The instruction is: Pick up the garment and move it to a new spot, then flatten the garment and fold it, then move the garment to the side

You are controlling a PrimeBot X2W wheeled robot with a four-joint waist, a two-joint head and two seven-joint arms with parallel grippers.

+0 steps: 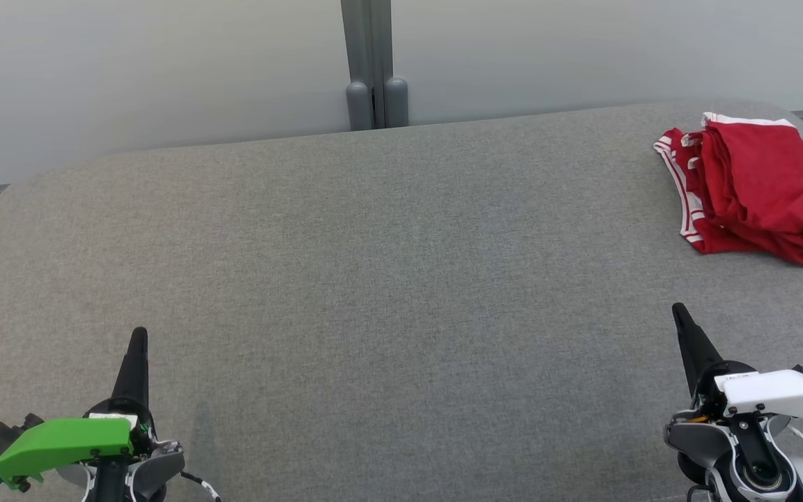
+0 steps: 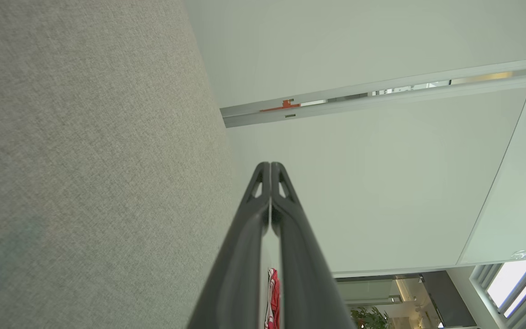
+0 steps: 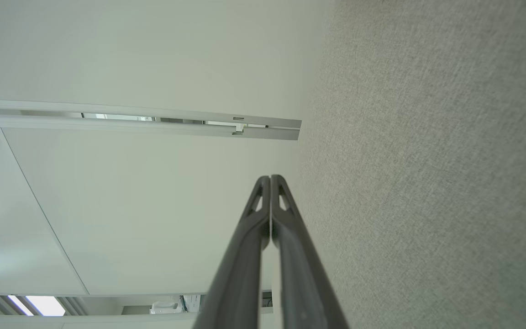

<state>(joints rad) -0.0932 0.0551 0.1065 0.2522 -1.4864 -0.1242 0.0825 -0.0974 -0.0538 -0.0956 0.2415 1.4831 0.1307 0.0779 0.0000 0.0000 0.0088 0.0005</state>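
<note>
Head view overlooks the grey table (image 1: 373,279); both wrist views skim along it.

The red garment (image 1: 757,188) runs off the head view's right edge, and in the left wrist view the left end effector (image 2: 270,165) hides all but a sliver.

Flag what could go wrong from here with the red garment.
The red garment lies folded by the table's far right corner; a pull could drag it off.
Stacked layers: a pinch may lift only the top.
Both the left pincer and right pincer are shut; approaching so would shove cloth.
</note>
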